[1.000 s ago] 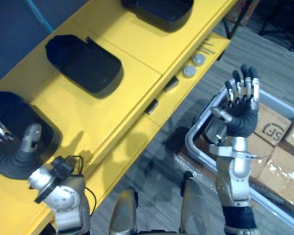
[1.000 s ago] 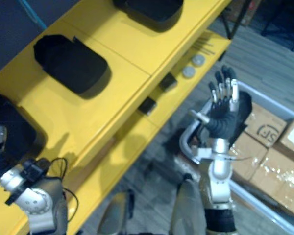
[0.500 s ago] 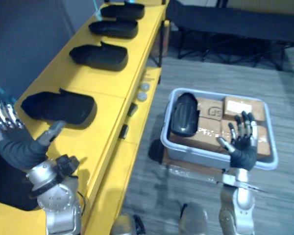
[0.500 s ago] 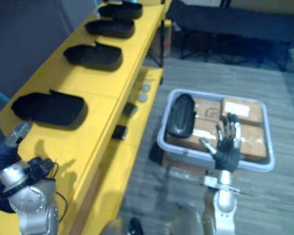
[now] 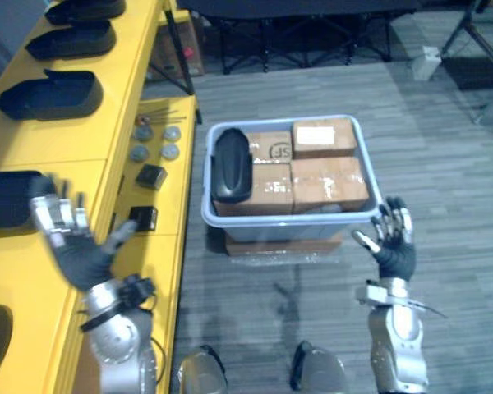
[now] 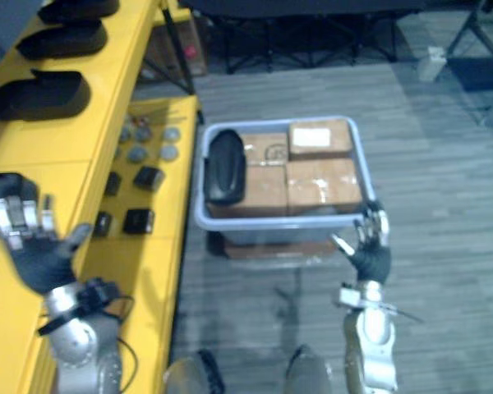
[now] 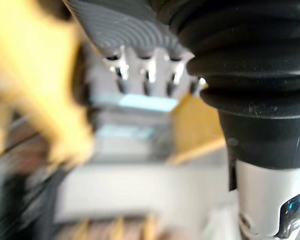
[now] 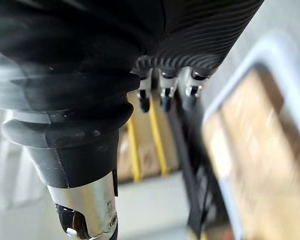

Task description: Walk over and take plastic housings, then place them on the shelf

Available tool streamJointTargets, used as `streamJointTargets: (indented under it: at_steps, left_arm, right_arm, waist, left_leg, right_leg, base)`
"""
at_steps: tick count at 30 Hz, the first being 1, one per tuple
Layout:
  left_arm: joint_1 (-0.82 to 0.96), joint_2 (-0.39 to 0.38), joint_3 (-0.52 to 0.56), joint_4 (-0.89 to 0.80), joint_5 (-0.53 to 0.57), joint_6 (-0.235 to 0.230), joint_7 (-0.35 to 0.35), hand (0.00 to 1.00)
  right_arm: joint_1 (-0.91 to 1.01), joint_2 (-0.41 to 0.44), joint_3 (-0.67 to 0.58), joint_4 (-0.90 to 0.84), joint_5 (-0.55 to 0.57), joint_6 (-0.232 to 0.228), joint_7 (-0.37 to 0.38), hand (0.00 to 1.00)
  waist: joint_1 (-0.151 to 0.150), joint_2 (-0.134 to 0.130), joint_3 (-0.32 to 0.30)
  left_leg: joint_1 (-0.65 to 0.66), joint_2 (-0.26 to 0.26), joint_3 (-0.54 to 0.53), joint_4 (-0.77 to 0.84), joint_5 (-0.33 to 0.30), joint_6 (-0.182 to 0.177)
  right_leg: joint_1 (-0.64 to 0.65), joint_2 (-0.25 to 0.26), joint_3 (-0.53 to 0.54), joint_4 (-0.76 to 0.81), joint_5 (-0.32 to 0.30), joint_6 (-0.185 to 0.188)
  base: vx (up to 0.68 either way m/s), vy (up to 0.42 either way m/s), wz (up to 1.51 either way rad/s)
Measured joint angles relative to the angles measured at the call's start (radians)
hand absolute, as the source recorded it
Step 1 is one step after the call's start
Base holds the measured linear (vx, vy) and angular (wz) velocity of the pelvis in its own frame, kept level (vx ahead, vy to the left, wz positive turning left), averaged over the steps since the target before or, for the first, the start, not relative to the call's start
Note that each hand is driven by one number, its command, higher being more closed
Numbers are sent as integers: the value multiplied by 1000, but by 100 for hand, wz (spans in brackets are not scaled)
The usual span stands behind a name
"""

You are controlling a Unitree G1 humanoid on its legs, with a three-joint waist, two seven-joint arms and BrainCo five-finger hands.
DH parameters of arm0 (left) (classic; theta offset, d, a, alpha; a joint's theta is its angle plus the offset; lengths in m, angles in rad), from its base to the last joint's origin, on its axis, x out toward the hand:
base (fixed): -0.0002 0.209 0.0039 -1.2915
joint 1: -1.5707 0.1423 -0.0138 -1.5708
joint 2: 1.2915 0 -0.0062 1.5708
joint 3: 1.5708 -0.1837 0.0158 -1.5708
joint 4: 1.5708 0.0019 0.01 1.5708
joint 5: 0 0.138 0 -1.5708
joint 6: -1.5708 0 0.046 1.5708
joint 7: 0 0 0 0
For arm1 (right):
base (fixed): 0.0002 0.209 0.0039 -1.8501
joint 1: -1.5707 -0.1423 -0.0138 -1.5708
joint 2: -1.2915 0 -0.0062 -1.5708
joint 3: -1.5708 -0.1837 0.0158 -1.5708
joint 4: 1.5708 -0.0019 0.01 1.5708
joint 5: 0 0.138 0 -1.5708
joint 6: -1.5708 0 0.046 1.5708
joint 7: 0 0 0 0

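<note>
One black plastic housing [image 5: 232, 164] lies in the left side of a grey bin [image 5: 287, 222] on the floor, on top of cardboard boxes [image 5: 329, 168]. More black housings [image 5: 51, 94] rest in a row on the yellow shelf [image 5: 74, 148] at the left. My left hand [image 5: 74, 246] is raised over the shelf's near part, fingers spread, holding nothing. My right hand [image 5: 392, 242] is raised just in front of the bin's near right corner, fingers straight, also empty.
Small round metal parts [image 5: 152, 141] and little black blocks [image 5: 148, 197] lie on the shelf's lower ledge. Black stand legs [image 5: 296, 41] rise beyond the bin. Open grey floor [image 5: 444, 164] spreads to the right.
The camera has swung right, so the bin now sits centred in front of me. Both hands stay raised and empty; the right hand now shows in front of the bin's near right corner.
</note>
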Motion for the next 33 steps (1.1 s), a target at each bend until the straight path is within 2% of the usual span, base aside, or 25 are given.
streamJointTargets:
  at_steps: [3,4,6,7,9,11,12,13,15,17,19,21,22,24,28,32,33]
  left_arm:
    - [13,48,-109,119,1,104,-81,0]
    - [12,56,-123,144,0,120,-95,0]
    - [17,77,-159,221,-19,203,-167,0]
    - [18,78,-160,227,-21,213,-177,0]
    - [2,101,-217,316,-21,290,-213,0]
    - [-18,114,-260,413,-24,336,-226,0]
    - [-29,114,-268,462,-41,350,-228,0]
    - [-41,119,-268,539,-53,355,-228,0]
    - [-48,129,-268,602,-60,345,-223,0]
    - [-63,156,-278,713,-57,333,-208,0]
    - [-66,154,-280,796,-55,314,-193,0]
    - [-74,153,-282,846,-56,280,-176,0]
    - [-83,148,-279,871,-60,251,-163,0]
    - [-94,140,-278,901,-60,217,-154,0]
    - [-112,119,-256,947,-90,151,-147,0]
    - [-125,103,-254,958,-99,131,-155,0]
    - [-127,100,-254,960,-101,121,-159,0]
  right_arm:
    - [-30,-50,-34,109,15,9,1,0]
    - [-41,-65,-38,132,16,13,1,0]
    - [-140,-144,-47,286,21,40,-1,0]
    - [-159,-155,-46,307,21,42,-3,0]
    - [-319,-233,-45,474,21,73,-24,0]
    - [-444,-293,-43,598,27,105,-54,0]
    - [-496,-319,-43,656,44,118,-68,0]
    - [-580,-356,-42,759,65,139,-87,0]
    - [-654,-394,-27,845,92,147,-86,0]
    - [-762,-455,10,973,145,149,-79,0]
    - [-845,-495,34,1040,177,150,-77,0]
    - [-934,-540,70,1097,191,150,-74,0]
    - [-1004,-565,95,1128,191,151,-70,0]
    - [-1074,-586,124,1153,190,153,-72,0]
    - [-1182,-620,178,1212,189,218,-119,0]
    - [-1251,-673,194,1243,189,243,-167,0]
    - [-1273,-682,195,1247,189,262,-180,0]
  waist:
    - [-5,17,2]
    - [-7,25,2]
    - [-4,41,4]
    - [-4,45,4]
    - [6,73,12]
    - [25,93,23]
    - [35,98,38]
    - [59,89,64]
    - [74,96,69]
    - [111,84,82]
    - [138,88,100]
    - [165,100,116]
    - [180,117,128]
    - [189,135,136]
    - [230,153,145]
    - [256,180,157]
    - [264,187,159]
  left_leg:
    - [31,-41,22,-38,7,1]
    - [29,-47,22,-38,7,1]
    - [26,-80,16,-45,8,-1]
    - [26,-83,15,-45,8,0]
    - [-8,-113,-13,-45,13,16]
    - [-37,-126,-42,-39,16,27]
    - [-46,-135,-62,-33,17,33]
    - [-53,-151,-85,-30,20,41]
    - [-89,-156,-113,-12,21,47]
    - [-149,-163,-147,17,22,58]
    - [-170,-167,-165,36,18,65]
    - [-197,-171,-173,53,18,74]
    - [-220,-174,-181,62,21,81]
    - [-253,-182,-201,68,28,91]
    - [-297,-191,-219,71,46,104]
    - [-329,-204,-229,71,56,112]
    - [-339,-205,-230,71,59,114]
  right_leg:
    - [-13,-36,26,13,0,13]
    - [-15,-40,28,13,3,17]
    - [-14,-68,29,7,20,38]
    - [-12,-70,29,4,24,39]
    - [-9,-91,13,-26,62,58]
    - [-3,-101,-6,-60,97,69]
    - [11,-106,-17,-74,111,75]
    - [30,-119,-38,-91,124,83]
    - [30,-122,-64,-102,141,83]
    - [22,-123,-91,-128,159,89]
    - [25,-124,-109,-134,172,84]
    - [18,-129,-118,-137,174,88]
    - [4,-131,-120,-134,180,91]
    - [-13,-138,-139,-124,181,93]
    - [-47,-147,-152,-106,182,93]
    - [-72,-161,-169,-92,182,93]
    - [-82,-163,-169,-90,182,93]
  base:
    - [-79,48,-10]
    - [-51,61,-8]
    - [-42,80,13]
    - [-43,103,16]
    - [-32,99,27]
    - [-32,107,36]
    - [-54,140,53]
    - [-55,115,44]
    - [-68,88,45]
    - [-93,95,51]
    - [-97,83,32]
    - [-119,74,18]
    - [-97,45,14]
    - [-125,49,27]
    - [-71,23,16]
    - [-20,18,14]
    - [-12,20,7]
